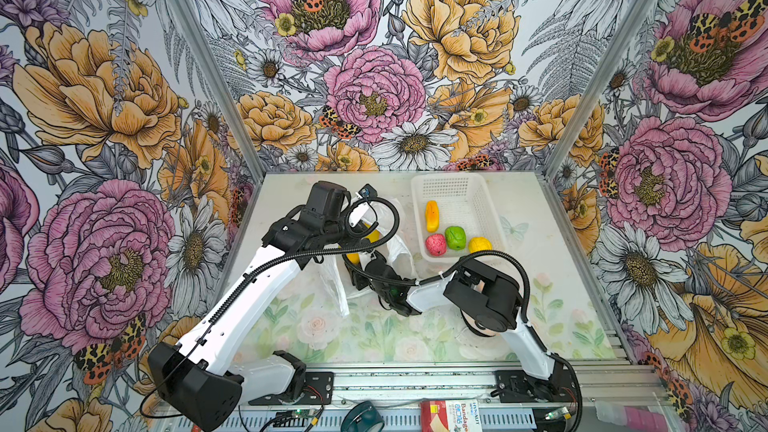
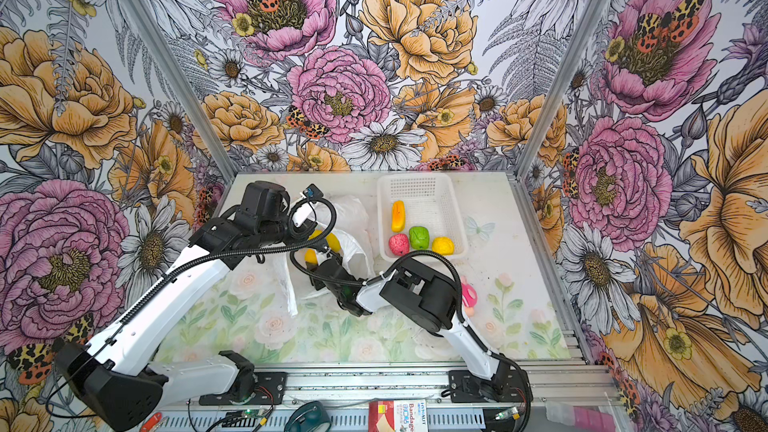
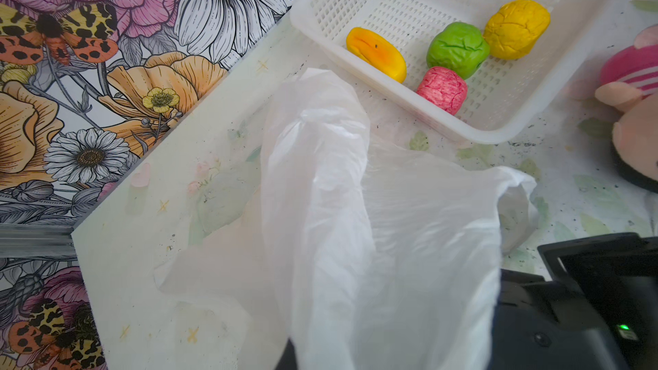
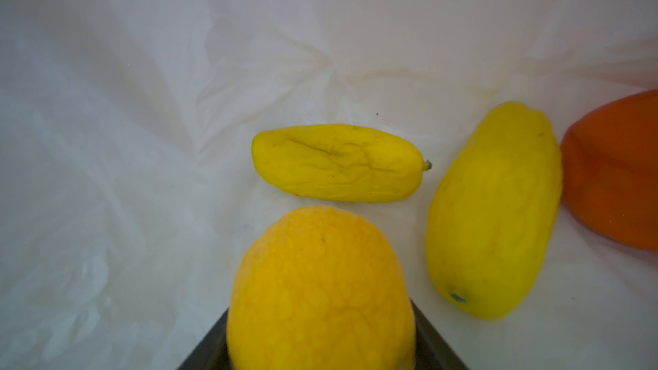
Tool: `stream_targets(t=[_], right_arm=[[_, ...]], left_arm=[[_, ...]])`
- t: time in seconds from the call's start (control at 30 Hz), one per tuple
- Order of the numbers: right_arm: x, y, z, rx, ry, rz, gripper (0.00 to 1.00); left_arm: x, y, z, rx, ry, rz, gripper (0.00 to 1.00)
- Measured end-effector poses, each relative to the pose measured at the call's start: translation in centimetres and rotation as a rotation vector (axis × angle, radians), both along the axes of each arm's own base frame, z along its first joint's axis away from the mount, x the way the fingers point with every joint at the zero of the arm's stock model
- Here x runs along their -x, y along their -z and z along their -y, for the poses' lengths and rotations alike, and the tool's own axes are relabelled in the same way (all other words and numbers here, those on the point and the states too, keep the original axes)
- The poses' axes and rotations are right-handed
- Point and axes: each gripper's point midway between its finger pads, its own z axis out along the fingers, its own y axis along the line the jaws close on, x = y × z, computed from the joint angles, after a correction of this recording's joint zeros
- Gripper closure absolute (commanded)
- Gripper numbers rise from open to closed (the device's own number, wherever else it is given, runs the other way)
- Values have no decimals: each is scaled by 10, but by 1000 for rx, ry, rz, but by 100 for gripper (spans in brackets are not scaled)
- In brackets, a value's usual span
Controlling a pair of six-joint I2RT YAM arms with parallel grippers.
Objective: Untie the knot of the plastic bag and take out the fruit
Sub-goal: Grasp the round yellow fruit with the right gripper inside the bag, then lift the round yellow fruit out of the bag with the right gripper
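Observation:
The plastic bag [image 1: 401, 253] [image 3: 320, 190] lies crumpled left of the basket, its mouth lifted. My left gripper [image 1: 358, 214] is shut on a fold of its film and holds it up. My right gripper [image 1: 360, 261] [image 4: 320, 350] reaches inside the bag, its jaws pressed on both sides of a round yellow-orange fruit [image 4: 320, 279]. Beyond it in the bag lie a wrinkled yellow fruit [image 4: 338, 163], an oval yellow one [image 4: 495, 208] and an orange one [image 4: 616, 172]. The knot is out of view.
The white perforated basket [image 1: 417, 201] [image 3: 480, 133] at the back right holds several fruits: orange-yellow [image 1: 432, 216], green [image 1: 455, 237], pink-red [image 1: 435, 244], yellow [image 1: 479, 245]. A plush doll [image 3: 633, 101] [image 2: 468, 295] lies by my right arm. Patterned walls close three sides.

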Motion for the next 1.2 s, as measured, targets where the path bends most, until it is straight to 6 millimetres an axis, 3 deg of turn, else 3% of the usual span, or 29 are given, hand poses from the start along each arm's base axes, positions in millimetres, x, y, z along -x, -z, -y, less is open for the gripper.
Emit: stream_targets(t=[0.17,0.27,0.53,0.7,0.97,1.2], right_arm=[[1,-10,0,-36,-3,25,48],[-1,-14,-2,-41,-7,36,55],[3,-21,0,-65,-33,43,56],[34,-33,15,-63,-90,62,55],[108,-106,29,-159,-227,207,55],[130,-146,72,-223,-236,281,55]], left_arm=[[0,0,0,-1,-2,0,100],[0,0,0,-1,-2,0,100],[0,0,0,-1,-2,-1,100],[-1,2,0,-5,-5,-4,100],[-4,6,-1,-15,-14,-12,100],[-5,9,-3,-27,-24,-16,100]])
